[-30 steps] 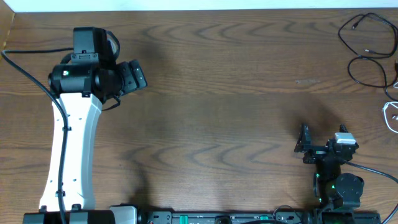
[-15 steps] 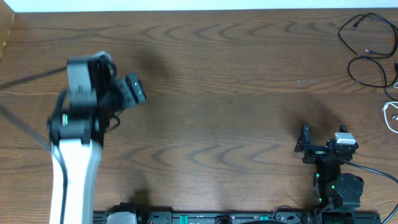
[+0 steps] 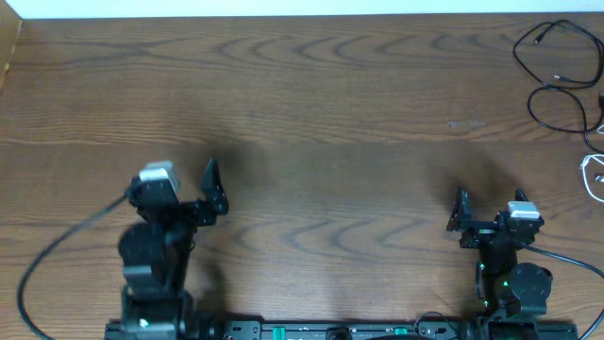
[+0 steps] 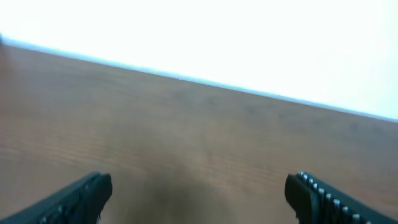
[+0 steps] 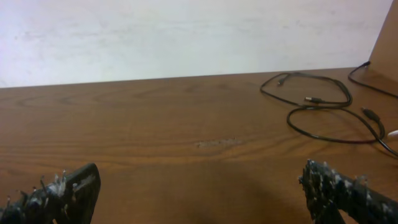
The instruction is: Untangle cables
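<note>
Cables (image 3: 552,90) hugging the table (image 3: 330,113) edge: right gripper (image 3: 461,213), parted and empty like left gripper (image 3: 211,185), could sweep them off when reaching.

no readable text, labels, brand marks or nos. anywhere; table (image 3: 330,113), cables (image 3: 557,80) and both arms bare of legible print; left wrist view blurred

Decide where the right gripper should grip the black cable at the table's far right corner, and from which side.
Probably the near curve of the loop in the black cable, clear of its plugs. Come down from above with the right gripper, jaws astride the cord: it lies flat on the table, so nothing slides under it.
</note>
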### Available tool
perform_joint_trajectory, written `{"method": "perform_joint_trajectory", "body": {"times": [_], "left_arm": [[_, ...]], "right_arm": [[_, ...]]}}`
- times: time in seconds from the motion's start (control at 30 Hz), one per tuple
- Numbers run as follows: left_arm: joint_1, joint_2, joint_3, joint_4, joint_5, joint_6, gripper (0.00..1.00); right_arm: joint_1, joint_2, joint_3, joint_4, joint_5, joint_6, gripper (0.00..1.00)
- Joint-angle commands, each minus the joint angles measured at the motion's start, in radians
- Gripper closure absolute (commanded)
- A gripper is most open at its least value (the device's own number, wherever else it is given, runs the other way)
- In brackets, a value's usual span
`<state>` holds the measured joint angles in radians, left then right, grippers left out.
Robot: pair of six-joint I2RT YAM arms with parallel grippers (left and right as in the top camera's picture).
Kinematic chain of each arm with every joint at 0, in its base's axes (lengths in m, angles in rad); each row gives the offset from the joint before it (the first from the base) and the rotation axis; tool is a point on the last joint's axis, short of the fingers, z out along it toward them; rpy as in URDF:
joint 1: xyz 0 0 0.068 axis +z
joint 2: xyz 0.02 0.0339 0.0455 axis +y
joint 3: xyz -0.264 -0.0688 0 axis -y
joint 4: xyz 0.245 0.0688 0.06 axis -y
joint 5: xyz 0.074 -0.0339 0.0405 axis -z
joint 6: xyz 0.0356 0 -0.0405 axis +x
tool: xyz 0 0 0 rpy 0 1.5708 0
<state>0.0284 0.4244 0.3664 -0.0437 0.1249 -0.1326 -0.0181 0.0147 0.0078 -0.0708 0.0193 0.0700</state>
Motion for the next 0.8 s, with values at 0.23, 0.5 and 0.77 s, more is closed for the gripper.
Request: {"method": "perform_joint_trajectory", "body": {"times": [0.23,0.5,0.77], "left_arm": [[0.003,-0.258,-0.338,0.269,-0.033,0.066,0.06],[0.003,-0.378,-0.362,0.119,-0.034,0.14,0.06],[0.003,-0.423,-0.362,0.003,-0.067,0.14,0.06]], "right_arm": [[0.005,-0.008,-0.002,-0.004,0.0,-0.012,0.01],[0.005,-0.008,-0.002,-0.004,0.0,-0.012,0.01],[0.005,-0.008,-0.002,-0.004,0.0,-0.012,0.01]]}}
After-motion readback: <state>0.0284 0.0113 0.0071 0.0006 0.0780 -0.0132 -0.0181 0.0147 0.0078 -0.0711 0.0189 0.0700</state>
